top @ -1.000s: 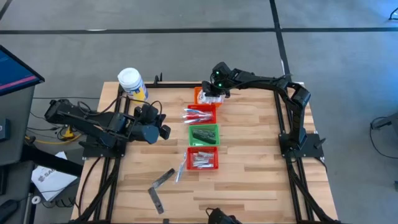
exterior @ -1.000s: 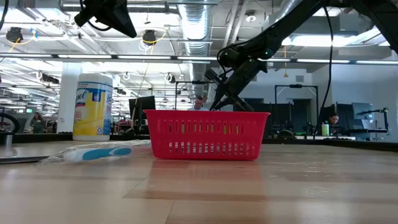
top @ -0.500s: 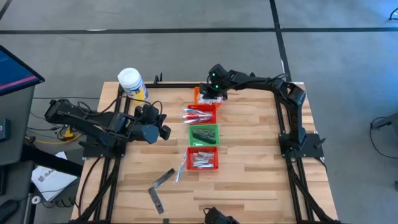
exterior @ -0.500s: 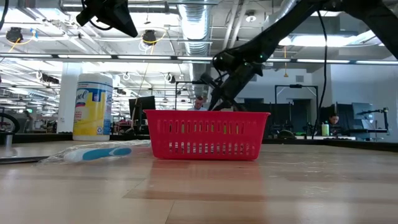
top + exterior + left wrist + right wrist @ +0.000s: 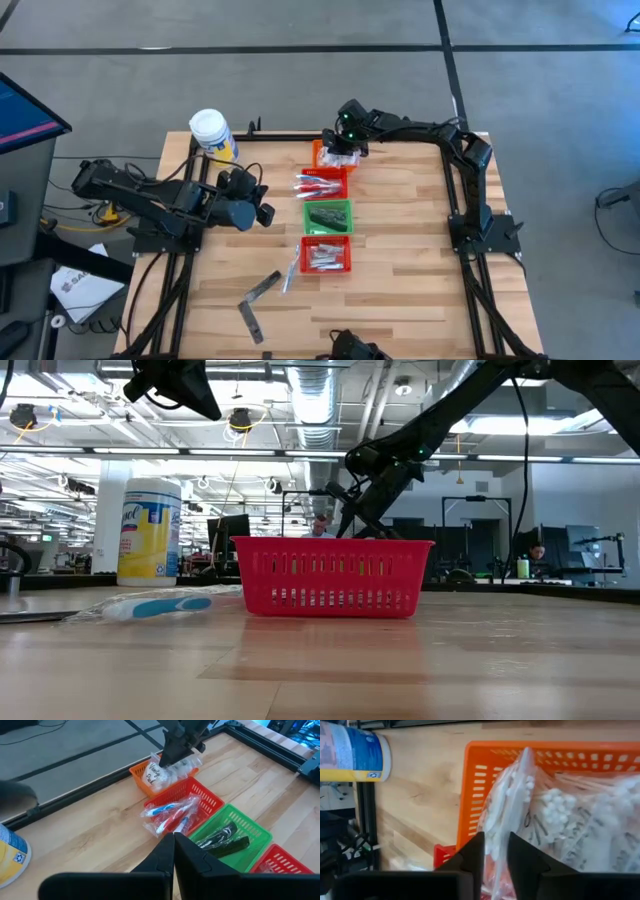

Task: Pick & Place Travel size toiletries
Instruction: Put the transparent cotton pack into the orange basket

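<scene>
Since a second ago the right gripper [image 5: 343, 146] has shifted a little over the far orange basket [image 5: 318, 150] and its fingers have parted from shut to a narrow gap; the left arm has not moved.

Nearest on the table, two dark flat strips [image 5: 255, 303] and a wrapped toothbrush [image 5: 290, 273] lie loose on the wood, left of the row of baskets. These look like the toiletries not yet sorted. Their long axes run roughly near-to-far, slightly slanted.

Next comes the near red basket [image 5: 326, 255] with silvery tubes, then the green basket [image 5: 328, 216] with dark strips, then a second red basket [image 5: 322, 183] with toothbrushes [image 5: 167, 815] spilling over its left edge.

The left gripper [image 5: 262, 211] hangs left of the green basket, fingers pressed shut and holding nothing. It is the arm closer to the loose items, which lie nearer than it.

Farthest, the right gripper sits above the orange basket. In its wrist view a clear sachet [image 5: 507, 815] of white contents stands on edge right between the narrowly parted fingers [image 5: 475, 851], its long axis pointing away from them into the basket. I judge it is about to be grasped there. The white jar [image 5: 211, 133] stands far left.
</scene>
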Controlling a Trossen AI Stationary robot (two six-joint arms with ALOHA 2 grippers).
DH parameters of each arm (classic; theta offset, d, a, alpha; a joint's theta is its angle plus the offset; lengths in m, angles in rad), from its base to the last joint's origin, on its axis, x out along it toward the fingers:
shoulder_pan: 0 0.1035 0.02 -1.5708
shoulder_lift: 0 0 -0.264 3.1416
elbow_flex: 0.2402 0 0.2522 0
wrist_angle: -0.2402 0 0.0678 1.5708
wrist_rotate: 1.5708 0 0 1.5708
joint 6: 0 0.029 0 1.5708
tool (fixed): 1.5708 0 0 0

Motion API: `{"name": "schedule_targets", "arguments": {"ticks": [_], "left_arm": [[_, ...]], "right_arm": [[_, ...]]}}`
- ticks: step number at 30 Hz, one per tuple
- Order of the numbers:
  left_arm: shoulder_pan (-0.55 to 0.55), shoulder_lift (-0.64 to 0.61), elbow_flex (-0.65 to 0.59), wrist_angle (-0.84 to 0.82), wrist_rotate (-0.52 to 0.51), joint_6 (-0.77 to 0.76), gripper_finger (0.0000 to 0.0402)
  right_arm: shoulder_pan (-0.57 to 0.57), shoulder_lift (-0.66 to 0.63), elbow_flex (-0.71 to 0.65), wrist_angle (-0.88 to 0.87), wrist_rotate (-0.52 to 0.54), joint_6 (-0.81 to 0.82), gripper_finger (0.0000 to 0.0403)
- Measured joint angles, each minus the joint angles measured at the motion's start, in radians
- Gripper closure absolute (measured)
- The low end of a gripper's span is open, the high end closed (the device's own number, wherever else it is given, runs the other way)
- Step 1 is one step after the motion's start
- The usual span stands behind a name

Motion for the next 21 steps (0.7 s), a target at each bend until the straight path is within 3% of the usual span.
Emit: {"name": "schedule_targets", "arguments": {"ticks": [12, 21], "left_arm": [[0.01, 0.0, 0.0, 0.0, 0.0, 0.007, 0.04], [0.01, 0.0, 0.0, 0.003, -0.001, 0.007, 0.04]], "right_arm": [[0.0, -0.017, 0.0, 0.024, -0.096, -0.013, 0.0207], [-0.005, -0.091, 0.0, 0.064, -0.099, -0.019, 0.0185]]}}
